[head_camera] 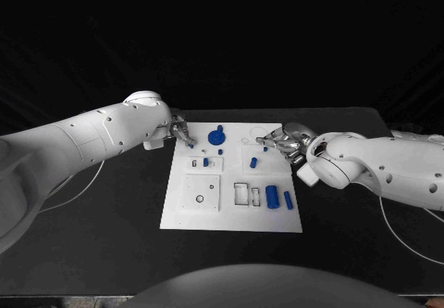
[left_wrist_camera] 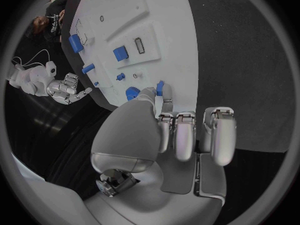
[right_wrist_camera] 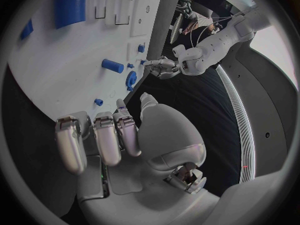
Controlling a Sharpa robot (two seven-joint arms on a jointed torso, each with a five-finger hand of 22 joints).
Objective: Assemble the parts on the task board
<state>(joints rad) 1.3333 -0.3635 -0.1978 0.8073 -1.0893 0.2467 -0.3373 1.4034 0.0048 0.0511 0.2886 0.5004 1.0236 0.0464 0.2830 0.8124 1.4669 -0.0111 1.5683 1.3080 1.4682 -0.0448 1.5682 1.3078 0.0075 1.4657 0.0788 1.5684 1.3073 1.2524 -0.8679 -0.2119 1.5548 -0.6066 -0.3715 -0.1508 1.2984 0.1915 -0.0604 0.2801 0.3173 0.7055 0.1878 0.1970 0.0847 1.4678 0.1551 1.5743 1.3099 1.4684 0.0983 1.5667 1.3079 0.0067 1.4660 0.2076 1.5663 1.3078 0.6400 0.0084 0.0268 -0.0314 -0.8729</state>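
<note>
White task board [head_camera: 231, 215] lies mid-desk [head_camera: 92, 244]; I see blue parts [head_camera: 272, 196] scattered across it. At its far corners, my left hand [head_camera: 181, 133] pinches a small blue part [left_wrist_camera: 160, 88], while my right hand [head_camera: 282, 142] hovers with fingers curled, holding nothing.

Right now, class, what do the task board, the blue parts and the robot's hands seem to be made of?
Task board: probably matte white plastic, a flat plate with crisp cut recesses and no glare. Blue parts, such as the large blue cylinder: likely moulded or printed plastic, uniform saturated colour, dull surface. Left hand and right hand: silver, satin sheen, which suggests metal or metallic-coated plastic; the look cannot settle which.
</note>
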